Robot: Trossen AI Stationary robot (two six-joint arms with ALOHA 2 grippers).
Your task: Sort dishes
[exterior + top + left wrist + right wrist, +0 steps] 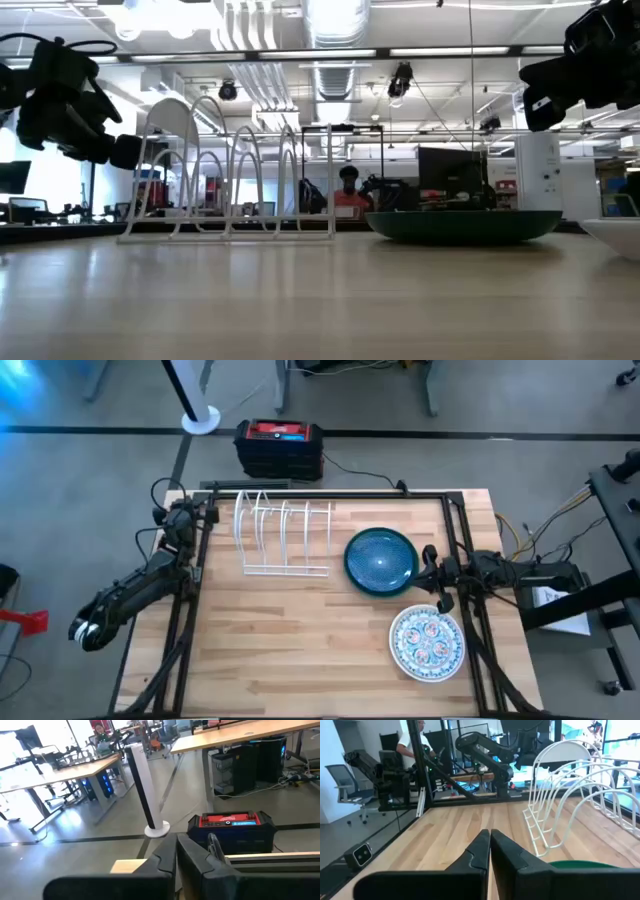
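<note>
A dark teal-blue plate (pixel 381 560) lies flat on the table right of the white wire rack (pixel 284 538); in the low view its base rests on the wood. A white floral plate (pixel 428 643) lies nearer the front right. My left gripper (pixel 176 851) is shut at the table's far left corner, holding nothing. My right gripper (pixel 490 839) is shut at the right edge, just right of the teal plate, holding nothing.
A black and red case (pixel 279 448) sits on the floor beyond the far edge, beside a white pole base (pixel 200 420). A black frame (pixel 330 491) runs along the table's edges. Bare wood (pixel 290 650) spans the front left. A person (pixel 347 196) sits far behind.
</note>
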